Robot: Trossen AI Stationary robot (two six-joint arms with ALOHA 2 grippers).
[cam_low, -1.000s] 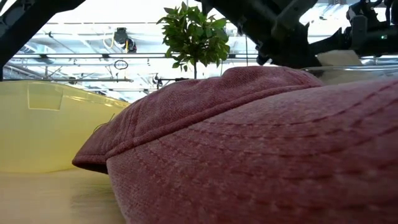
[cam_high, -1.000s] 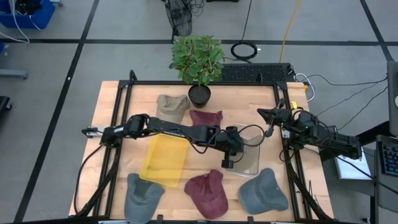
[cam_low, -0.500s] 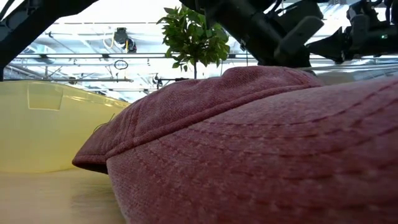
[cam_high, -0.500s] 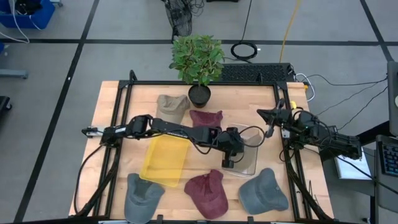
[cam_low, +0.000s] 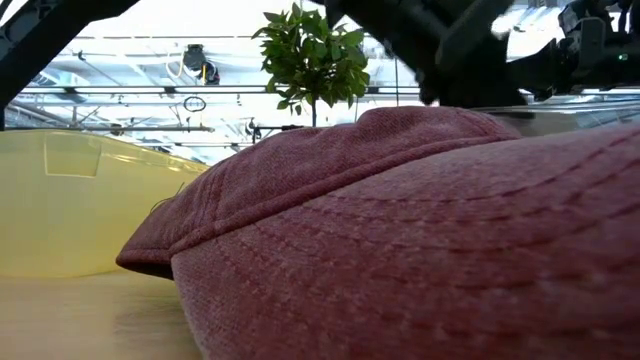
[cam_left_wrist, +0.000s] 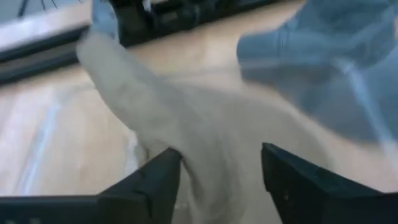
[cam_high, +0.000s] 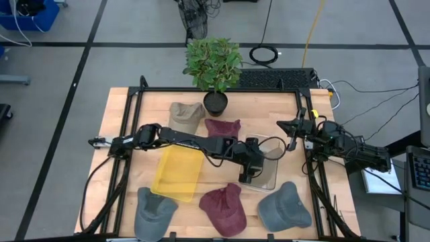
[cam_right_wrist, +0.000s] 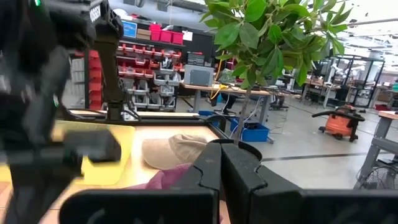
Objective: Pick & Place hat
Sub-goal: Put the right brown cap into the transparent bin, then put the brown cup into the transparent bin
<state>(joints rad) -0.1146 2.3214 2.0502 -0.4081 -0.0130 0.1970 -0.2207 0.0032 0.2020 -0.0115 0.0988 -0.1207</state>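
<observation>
Two pincers here. Left pincer (cam_high: 246,176) spread open, gripping nothing, poised directly over a beige hat (cam_left_wrist: 211,143); hat just beneath it, seemingly inside the clear bin (cam_high: 272,178), probably its drop spot. Right pincer (cam_high: 282,125) shut, waiting well aside.

Looks like a robotics lab or workshop. There's shelving with red parts bins (cam_right_wrist: 163,35), workbenches (cam_right_wrist: 249,99) and a shop vac (cam_right_wrist: 341,120) out back.

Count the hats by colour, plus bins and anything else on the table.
Beige hats: 2
Maroon hats: 2
Grey hats: 2
Yellow bin: 1
Clear bin: 1
Potted plant: 1
Total: 9
</observation>
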